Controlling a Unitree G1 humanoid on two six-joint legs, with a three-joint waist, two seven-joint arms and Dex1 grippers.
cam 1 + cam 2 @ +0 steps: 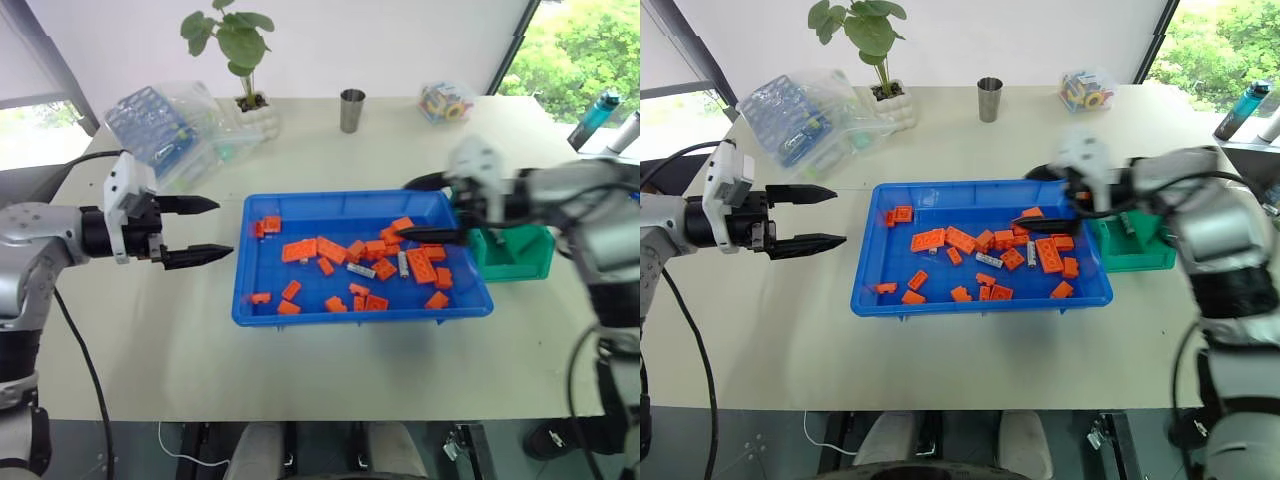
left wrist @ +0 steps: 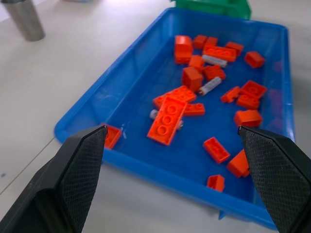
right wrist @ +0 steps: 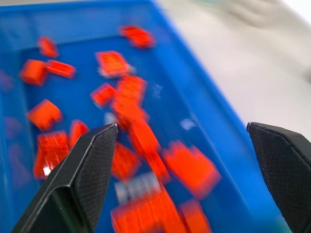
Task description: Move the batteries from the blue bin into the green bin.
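A: How do the two end effectors stand?

B: The left end effector [image 1: 208, 230] hovers over bare tabletop [image 1: 150, 330] at 9 o'clock of the blue bin [image 1: 250, 300], fingers spread wide and empty, tips aimed at the bin's near wall. The right end effector [image 1: 1045, 198] reaches over the bin's 3 o'clock end, fingers [image 3: 92, 160] likewise wide apart, gripping nothing.

A: Where are the batteries?

B: The batteries [image 1: 361, 270] lie on the bin floor among orange bricks [image 1: 300, 250]; a second one [image 1: 404, 263] sits just right of the first. The green bin [image 1: 520, 262] stands touching or just beside the blue bin at 3 o'clock, partly behind the right arm.

A: What surrounds them?

B: At 12 o'clock, a steel cup [image 1: 352, 110]; at 11 o'clock, a potted plant [image 1: 240, 60] and a clear bag with a blue rack [image 1: 165, 130]; at 1 o'clock, a small tub of coloured items [image 1: 447, 103].

A: What differs between views?

B: The left wrist view shows a third battery [image 2: 154, 114] half under a long brick; the right wrist view is blurred, but a battery can still be made out in it.
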